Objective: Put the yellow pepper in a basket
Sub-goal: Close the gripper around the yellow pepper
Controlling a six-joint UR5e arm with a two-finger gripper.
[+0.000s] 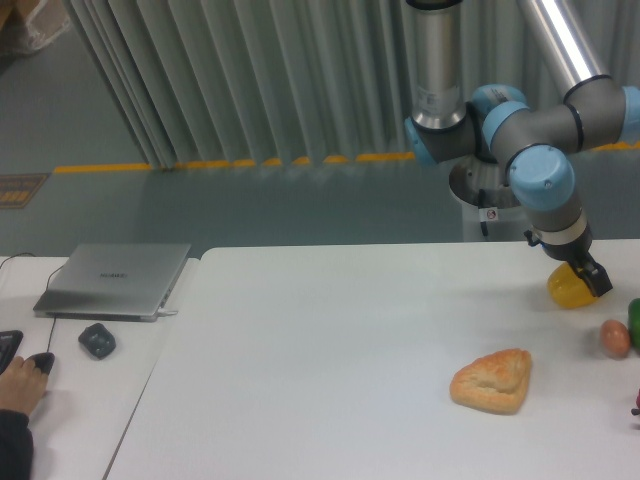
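From my seat at the remote station I see the gripper down at the far right of the white table, its dark fingers pressed against the right upper side of the yellow pepper. The fingers are small and partly merged with the pepper's outline, so I cannot tell whether the jaws are closed on it or only touching it, nor how wide they stand. The pepper sits on the table surface near the right edge, just under the arm's blue-capped wrist joint.

To the right of the pepper, near but apart from it, lies a small orange-brown egg-shaped object, and at the very edge of the picture I can make out a sliver of a dark green vegetable, cut off by the frame. In front of the pepper, closer to the camera, rests a golden-brown bread piece, well apart from the gripper.

On the lower side table to the left I see a closed grey laptop, a small dark object just in front of it, and a person's hand resting on a black mouse at the left edge.
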